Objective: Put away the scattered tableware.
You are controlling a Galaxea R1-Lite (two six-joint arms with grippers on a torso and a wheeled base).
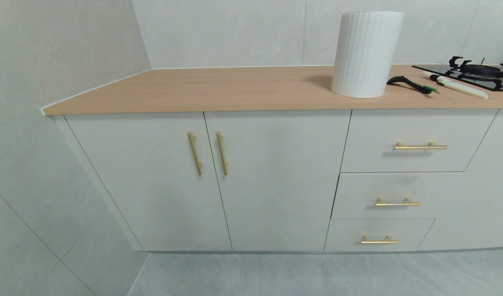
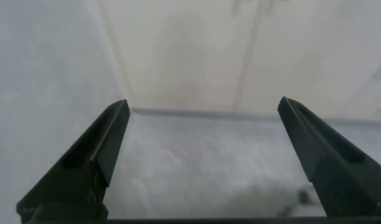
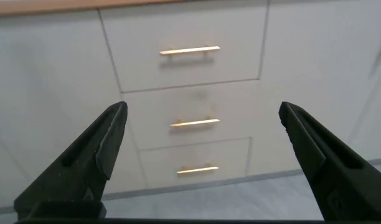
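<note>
Left claw (image 2: 203, 104) and right claw (image 3: 203, 107) gape wide, empty. Best raise the right claw squarely over the black-handled tool (image 1: 411, 84), right of the white tub (image 1: 364, 53).

white container (image 1: 366, 53): 1 | utensils (image 1: 457, 85): 2 | cabinet doors (image 1: 144, 185): 2 | drawers (image 1: 416, 127): 3 | gold handles (image 1: 420, 146): 5 | stove (image 1: 481, 70): 1

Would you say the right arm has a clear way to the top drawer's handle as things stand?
Probably yes: the open right gripper faces the drawers, and nothing stands between it and the top handle.
</note>
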